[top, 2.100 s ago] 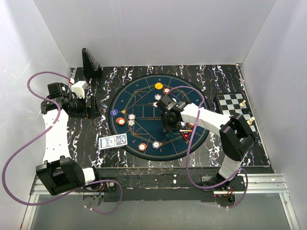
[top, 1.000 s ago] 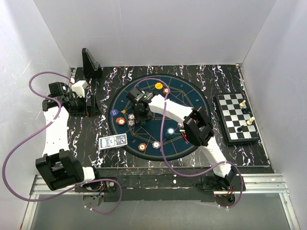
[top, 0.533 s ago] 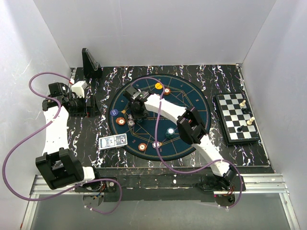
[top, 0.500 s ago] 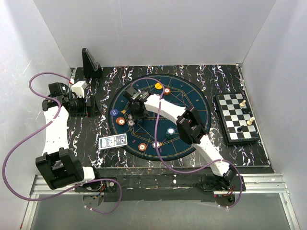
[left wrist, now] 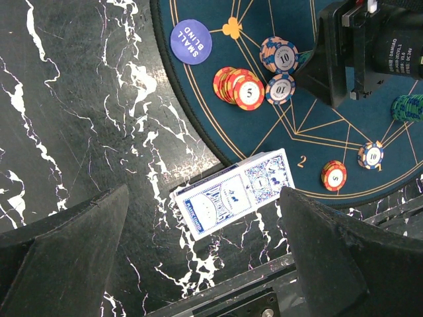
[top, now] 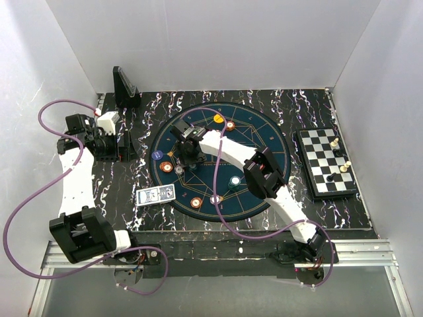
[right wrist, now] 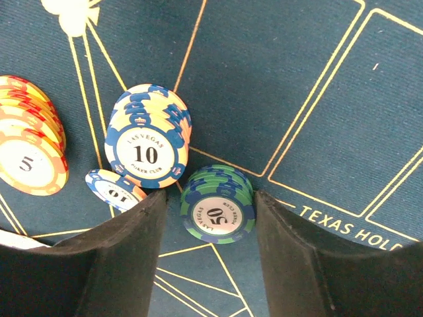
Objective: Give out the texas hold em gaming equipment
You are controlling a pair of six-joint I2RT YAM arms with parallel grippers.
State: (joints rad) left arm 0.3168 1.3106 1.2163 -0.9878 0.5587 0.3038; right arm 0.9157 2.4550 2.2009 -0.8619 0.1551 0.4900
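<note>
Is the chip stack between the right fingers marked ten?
No, the green stack between the fingers reads 50; the 10 stack sits beside it.

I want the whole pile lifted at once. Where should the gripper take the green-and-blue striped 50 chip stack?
I would take the green-and-blue striped 50 chip stack low on its curved sides, straight down from above: it is a short round pile lying flat on the dark teal felt mat. The open right gripper straddles it that way, near the blue-and-cream 10 chip stack.

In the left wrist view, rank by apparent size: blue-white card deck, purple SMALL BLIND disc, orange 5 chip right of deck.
blue-white card deck
purple SMALL BLIND disc
orange 5 chip right of deck
</note>
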